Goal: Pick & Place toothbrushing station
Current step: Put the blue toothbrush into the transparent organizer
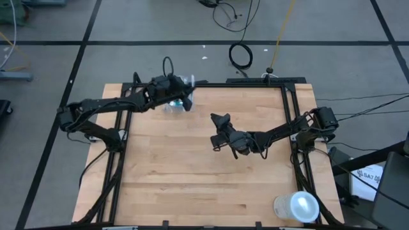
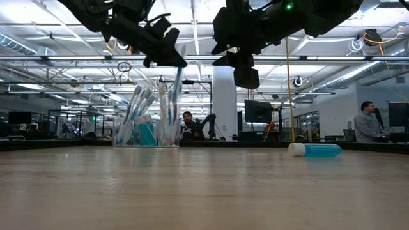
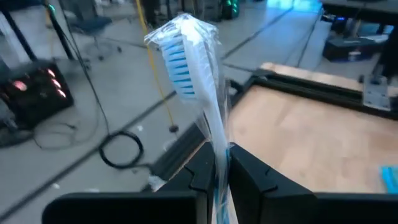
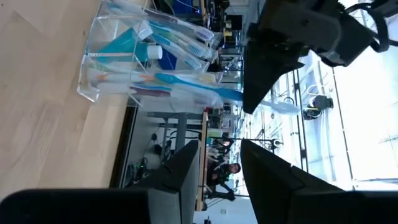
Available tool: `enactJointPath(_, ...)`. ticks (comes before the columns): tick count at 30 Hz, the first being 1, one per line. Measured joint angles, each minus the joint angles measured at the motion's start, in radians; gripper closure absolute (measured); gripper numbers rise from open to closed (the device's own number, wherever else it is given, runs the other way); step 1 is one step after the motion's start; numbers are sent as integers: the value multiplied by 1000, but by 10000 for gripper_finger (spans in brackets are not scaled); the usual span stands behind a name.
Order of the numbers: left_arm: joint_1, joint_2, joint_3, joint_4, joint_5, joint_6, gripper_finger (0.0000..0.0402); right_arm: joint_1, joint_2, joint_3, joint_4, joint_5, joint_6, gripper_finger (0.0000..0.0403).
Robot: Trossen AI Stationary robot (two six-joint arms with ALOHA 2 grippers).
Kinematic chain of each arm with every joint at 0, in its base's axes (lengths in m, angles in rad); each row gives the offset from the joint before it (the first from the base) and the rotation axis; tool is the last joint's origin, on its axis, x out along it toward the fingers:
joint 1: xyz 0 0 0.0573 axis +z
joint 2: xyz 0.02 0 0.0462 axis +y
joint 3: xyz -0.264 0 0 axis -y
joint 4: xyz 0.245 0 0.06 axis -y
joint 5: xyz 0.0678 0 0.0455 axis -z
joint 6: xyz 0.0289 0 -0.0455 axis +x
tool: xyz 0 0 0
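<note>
Left end effector (image 3: 214,171) clamped on one toothbrush (image 3: 189,68) above cup (image 4: 112,62); right end effector (image 4: 219,165) apart, empty; one tube (image 2: 316,150) on table (image 1: 192,172)

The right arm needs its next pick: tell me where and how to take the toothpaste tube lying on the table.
Grip the toothpaste tube across its teal body, coming straight down from above. It lies flat on its side on the table, white cap to one end, nothing beside it. The right hand hangs empty above.

A: Both arms are matte black, built of slim jointed links with black cables looped along them.

B: The left pincer (image 3: 214,177) has two flat, angular black fingers. The right pincer (image 4: 219,171) matches, and a small green light glows on that arm.
</note>
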Motion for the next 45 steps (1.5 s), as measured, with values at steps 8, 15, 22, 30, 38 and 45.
enactJointPath(8, -45, -10, 0, 67, -200, 130, 367, 0, 0, 0, -38, 0, 46, 293)
enactJointPath(15, -43, 57, -49, 65, -271, 50, 367, 0, 0, 0, -48, 0, 46, 293)
enactJointPath(22, -74, 148, -144, 415, -356, 103, 367, 0, 0, 0, -44, -3, 26, 293)
enactJointPath(30, -90, 280, -152, 449, -405, 187, 367, -12, 0, 0, -43, -5, 19, 293)
enactJointPath(38, -86, 321, -153, 428, -411, 109, 358, -28, 0, 0, -43, -21, 140, 293)
enactJointPath(45, -87, 318, -152, 360, -412, 124, 290, -79, 0, 0, -75, -79, 312, 293)
